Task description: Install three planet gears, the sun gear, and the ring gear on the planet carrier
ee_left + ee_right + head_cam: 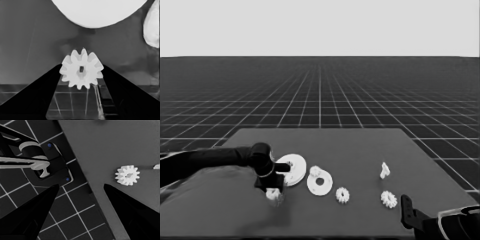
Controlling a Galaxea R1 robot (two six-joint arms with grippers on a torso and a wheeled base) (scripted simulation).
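We see a flat, dark, matte table (360,150) with white parts on it, all smooth and plain. There are two round discs. The larger round part (293,169) is thick, and the left arm's black wrist partly covers its left side. The smaller round part (320,183) is a flat washer shape with a wide dark hole, lying just to the right of the larger one and close against it.

We count four small toothed gears. One gear (315,171) rests at the upper left rim of the smaller round part. A second gear (343,195) lies on the table just right of that disc. A third gear (388,199) lies well to the right, near the table's front right corner; the right wrist view shows its blunt teeth and round centre hole. The fourth gear (81,69) sits between the fingers of the left gripper (274,192), in front of the larger round part; up close it shows rounded teeth and a small dark, squarish centre hole. The fingers stand wide apart with the gear's teeth touching both inner edges, so they are clasping it.

One thin white piece (384,170), jagged and toothless, lies behind the third gear.

The right gripper (81,187) waits at the table's front right corner, its fingers spread wide with nothing between them.
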